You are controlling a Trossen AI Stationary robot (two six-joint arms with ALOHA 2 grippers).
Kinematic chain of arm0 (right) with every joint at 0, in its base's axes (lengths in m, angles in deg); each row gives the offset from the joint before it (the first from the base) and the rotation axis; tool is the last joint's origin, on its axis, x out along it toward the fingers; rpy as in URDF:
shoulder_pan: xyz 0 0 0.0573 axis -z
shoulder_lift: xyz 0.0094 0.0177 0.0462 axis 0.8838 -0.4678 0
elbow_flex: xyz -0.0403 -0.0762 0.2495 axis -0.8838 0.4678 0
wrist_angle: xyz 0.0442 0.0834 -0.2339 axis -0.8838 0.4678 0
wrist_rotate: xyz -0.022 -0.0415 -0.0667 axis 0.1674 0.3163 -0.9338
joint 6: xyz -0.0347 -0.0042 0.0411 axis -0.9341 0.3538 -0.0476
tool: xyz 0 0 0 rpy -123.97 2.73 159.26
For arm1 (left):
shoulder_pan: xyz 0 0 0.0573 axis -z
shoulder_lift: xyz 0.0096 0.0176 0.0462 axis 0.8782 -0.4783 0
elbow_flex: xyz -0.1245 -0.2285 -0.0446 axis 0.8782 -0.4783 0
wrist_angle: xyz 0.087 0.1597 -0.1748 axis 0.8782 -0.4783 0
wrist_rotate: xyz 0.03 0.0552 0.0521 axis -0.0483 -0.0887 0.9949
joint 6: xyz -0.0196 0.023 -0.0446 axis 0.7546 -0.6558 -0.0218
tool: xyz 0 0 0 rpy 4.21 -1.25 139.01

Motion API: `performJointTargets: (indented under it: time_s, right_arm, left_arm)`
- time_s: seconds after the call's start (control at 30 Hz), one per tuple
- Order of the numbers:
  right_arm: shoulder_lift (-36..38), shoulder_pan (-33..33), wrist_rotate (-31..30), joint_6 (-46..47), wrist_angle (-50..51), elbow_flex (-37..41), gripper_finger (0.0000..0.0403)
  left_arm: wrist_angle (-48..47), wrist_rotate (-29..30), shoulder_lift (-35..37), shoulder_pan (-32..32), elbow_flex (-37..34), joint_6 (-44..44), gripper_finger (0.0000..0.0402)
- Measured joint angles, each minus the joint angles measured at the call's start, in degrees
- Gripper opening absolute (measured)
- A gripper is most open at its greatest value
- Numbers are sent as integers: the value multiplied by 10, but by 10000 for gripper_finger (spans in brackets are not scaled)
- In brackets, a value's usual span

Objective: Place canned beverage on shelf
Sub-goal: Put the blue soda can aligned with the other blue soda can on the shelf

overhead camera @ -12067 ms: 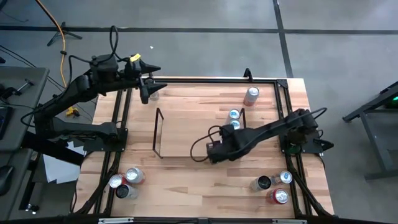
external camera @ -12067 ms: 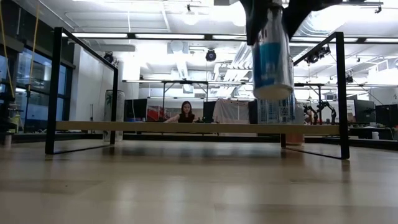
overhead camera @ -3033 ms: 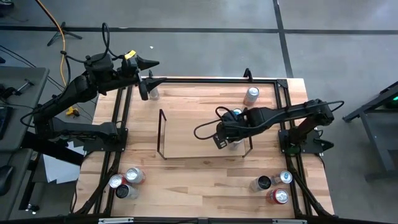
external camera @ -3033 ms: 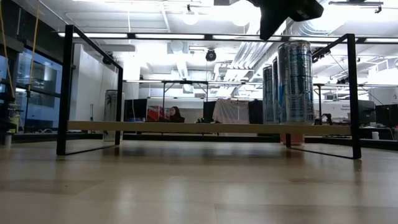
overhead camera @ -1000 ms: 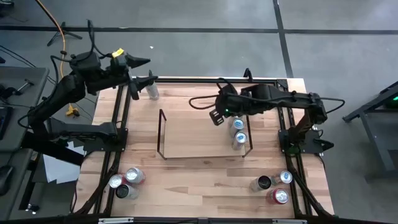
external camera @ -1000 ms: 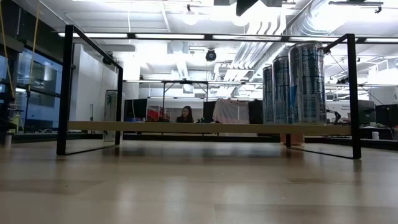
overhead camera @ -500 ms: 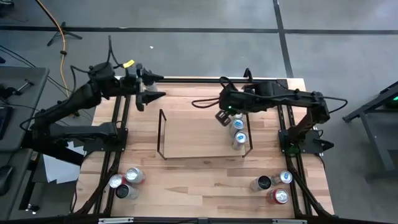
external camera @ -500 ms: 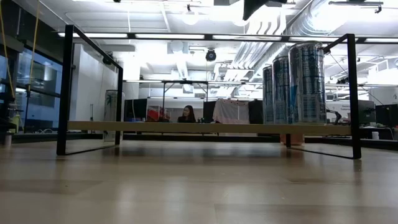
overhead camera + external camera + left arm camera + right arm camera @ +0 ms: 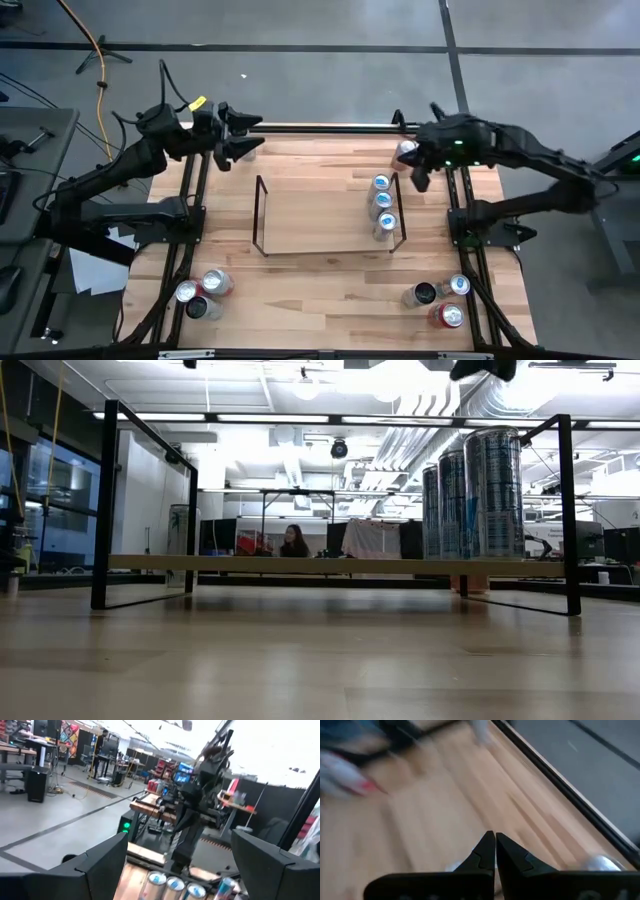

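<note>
Risk: my right gripper (image 9: 418,172) hung close beside the loose can (image 9: 404,152) at the table's far right corner, with its fingers pressed together. Going down like that would likely knock the can over or push it toward the black rail.
Risk, second: the three cans (image 9: 381,204) stood in a tight row at the right end of the shelf (image 9: 310,215), just inside its wire frame (image 9: 401,210). I judged that a careless carry past them could topple the row.
Right arm pose: stretched from its base across the table's right edge, wrist above the far right corner, fingers shut and empty in the right wrist view.
Left arm pose: reached over the far left corner, left gripper (image 9: 248,142) level and pointing across the table, fingers (image 9: 102,862) spread wide; whether they held anything I could not tell.
Task's thing: the corner can stood upright on the tabletop, off the shelf.
Spares: can clusters at the near left (image 9: 201,292) and near right (image 9: 440,298) corners.
</note>
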Motion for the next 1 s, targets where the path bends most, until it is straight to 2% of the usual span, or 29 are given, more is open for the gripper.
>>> performJointTargets:
  time_s: [0.1, 0.23, 0.37, 0.47, 0.6, 0.87, 1.0]
  right_arm:
    - [65, 18, 55, -23, -117, 73, 0]
    - [111, 22, 64, -43, -209, 126, 0]
    - [116, 22, 64, -44, -236, 134, 3]
    - [103, 22, 64, -44, -235, 134, 25]
    - [74, 20, 64, -44, -235, 134, 100]
    - [25, -1, 63, -41, -238, 135, 304]
    - [17, -1, 63, -43, -238, 135, 363]
  left_arm:
    - [13, 0, 0, 0, 0, 26, 314]
    - [14, 4, 0, 0, 0, 32, 314]
    - [14, 16, 0, 0, 0, 32, 314]
    - [15, 16, 0, 0, 0, 32, 314]
    - [14, 16, 0, 0, 0, 32, 314]
    - [13, 16, 3, 0, 0, 32, 314]
    - [13, 16, 4, 0, 0, 31, 314]
